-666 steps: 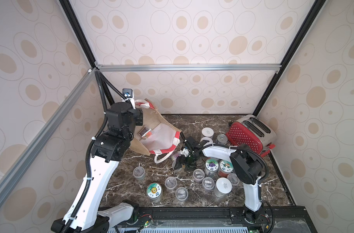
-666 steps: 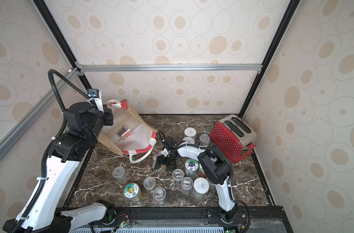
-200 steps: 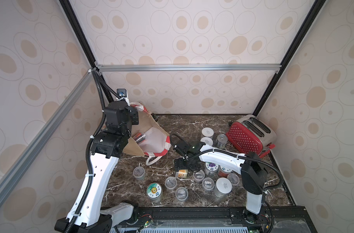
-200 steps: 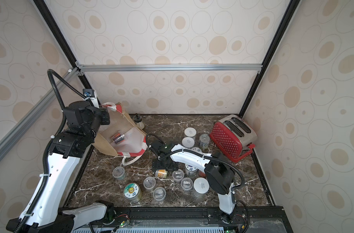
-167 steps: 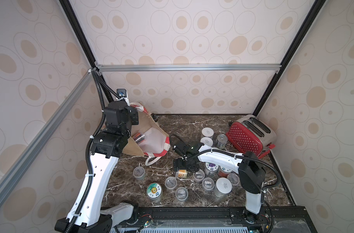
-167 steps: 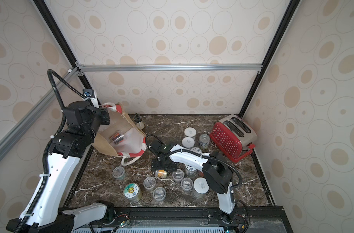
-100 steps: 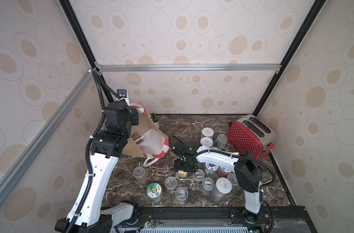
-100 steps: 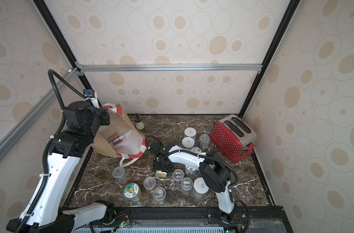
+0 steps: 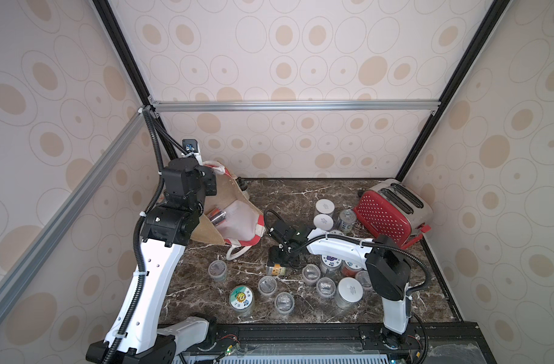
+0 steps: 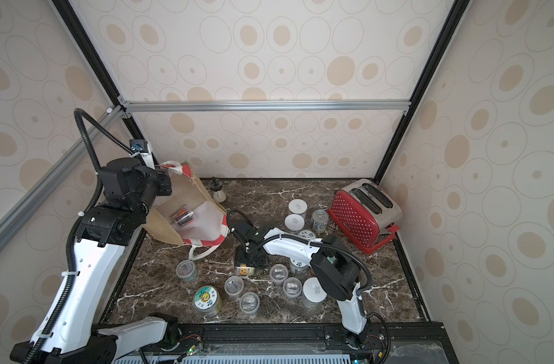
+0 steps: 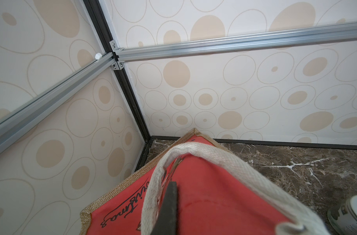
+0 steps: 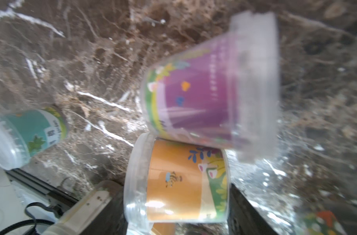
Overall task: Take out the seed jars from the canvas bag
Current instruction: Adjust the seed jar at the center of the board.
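In both top views the canvas bag (image 9: 207, 234) (image 10: 165, 227) hangs tilted from the left arm; one seed jar (image 9: 218, 216) (image 10: 183, 217) lies on its side on the white lining (image 9: 242, 220) inside.

Left wrist view: the left gripper (image 11: 170, 190) is pinched shut on the white rope handle (image 11: 204, 149); the cloth looks soft, saggy.

Right wrist view: the right gripper (image 12: 178, 205) straddles an orange-labelled jar (image 12: 179, 181); whether it presses I cannot tell; light, stiff, slick plastic, apt to roll; best taken across the wall below the lid.
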